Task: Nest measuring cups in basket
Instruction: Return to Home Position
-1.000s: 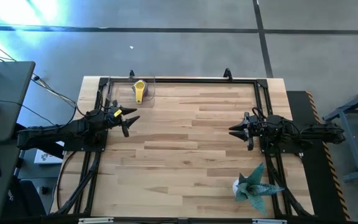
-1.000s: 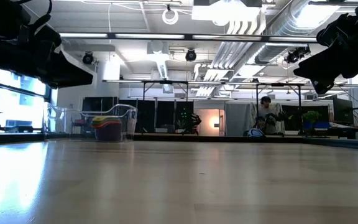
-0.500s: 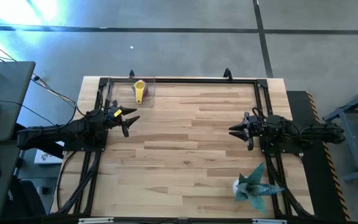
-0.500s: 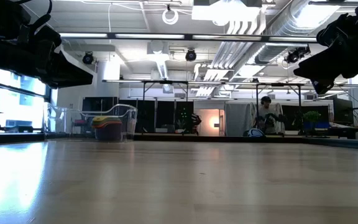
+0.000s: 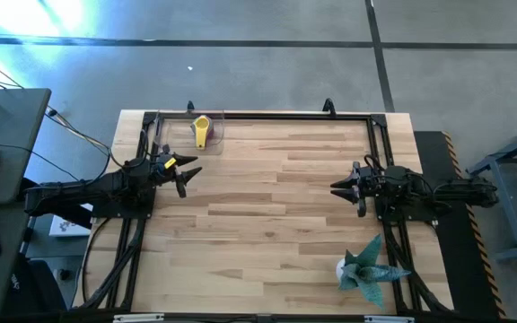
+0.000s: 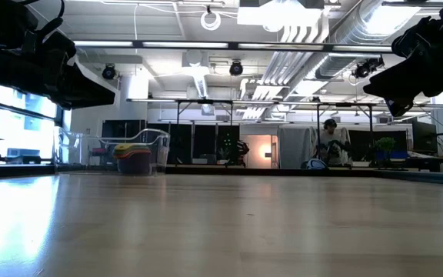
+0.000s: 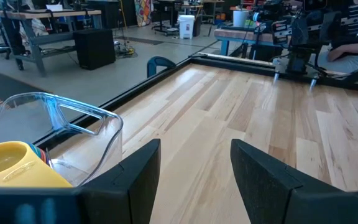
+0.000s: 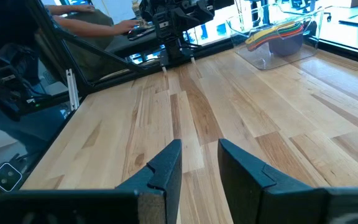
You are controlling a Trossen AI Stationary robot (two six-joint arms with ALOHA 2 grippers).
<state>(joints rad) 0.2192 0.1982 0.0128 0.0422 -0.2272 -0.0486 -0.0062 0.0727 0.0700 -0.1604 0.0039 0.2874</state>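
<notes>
nothing has moved in the last second and both arms sit parked at the tabletop's side edges, so the job looks done: the nested measuring cups (image 5: pixel 202 131), yellow on top, sit in the clear basket (image 5: pixel 221 126) at the far left corner, left gripper (image 5: pixel 189 176) spread and empty, right gripper (image 5: pixel 341 188) slightly parted and empty.

High view: mainly the yellow cup (image 5: pixel 202 128) shows in the basket (image 5: pixel 221 126); cups beneath mostly hidden. Left wrist view: frame edge crops it.
</notes>
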